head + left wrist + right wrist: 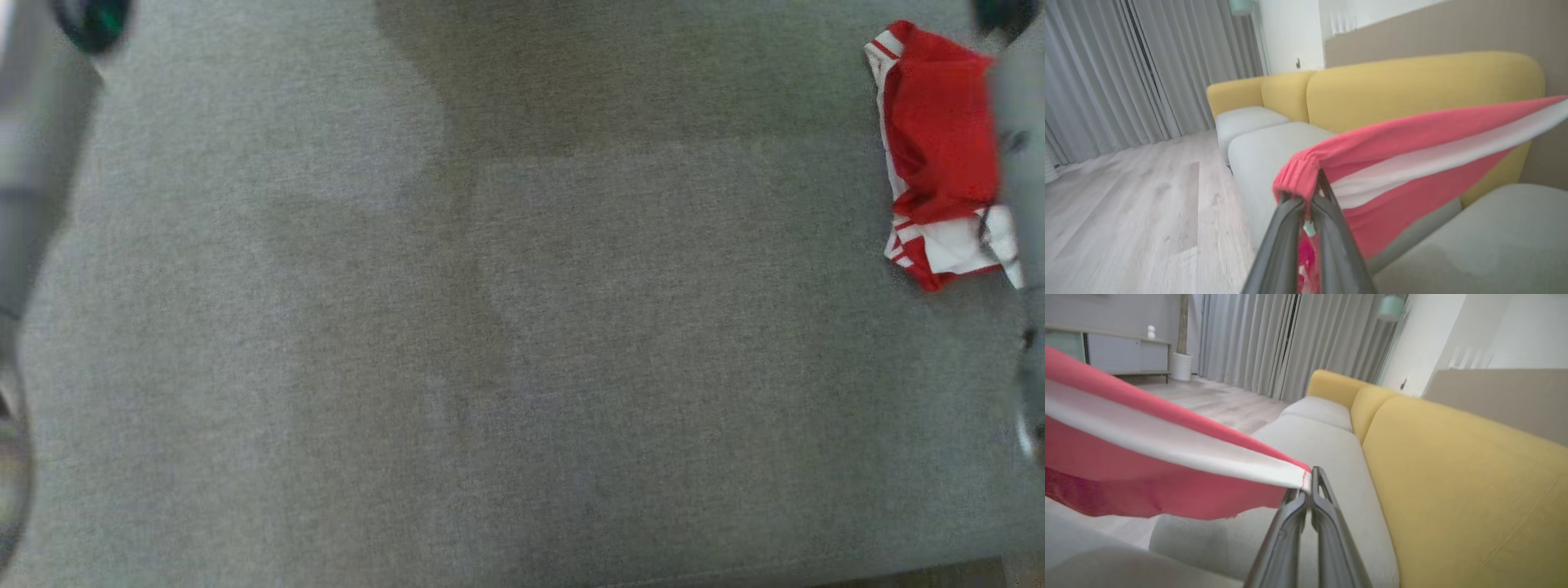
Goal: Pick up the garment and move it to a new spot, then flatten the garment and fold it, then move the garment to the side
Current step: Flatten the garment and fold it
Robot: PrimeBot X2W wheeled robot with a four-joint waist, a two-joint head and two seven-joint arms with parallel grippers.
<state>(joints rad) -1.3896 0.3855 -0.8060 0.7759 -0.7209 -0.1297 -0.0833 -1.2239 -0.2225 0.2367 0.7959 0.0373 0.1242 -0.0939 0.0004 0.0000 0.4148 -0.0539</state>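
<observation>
The garment [1412,163] is red cloth with a broad white band, pulled taut in the air between my two grippers above the sofa. In the left wrist view my left gripper [1310,192] is shut on its gathered red elastic edge. In the right wrist view my right gripper [1308,486] is shut on a white corner of the garment [1147,457], which stretches away to the left. In the head view a crumpled red and white cloth [939,155] lies at the upper right of the grey cushion [522,327], partly behind my blurred right forearm [1020,163]. I cannot tell whether it is part of the held garment.
The sofa has a yellow backrest [1412,90] and pale grey seat cushions [1265,151]. Wooden floor [1126,204] and grey curtains [1106,73] lie beyond its far end. A low sideboard [1118,355] stands against the far wall. My left forearm [33,163] blurs the head view's left edge.
</observation>
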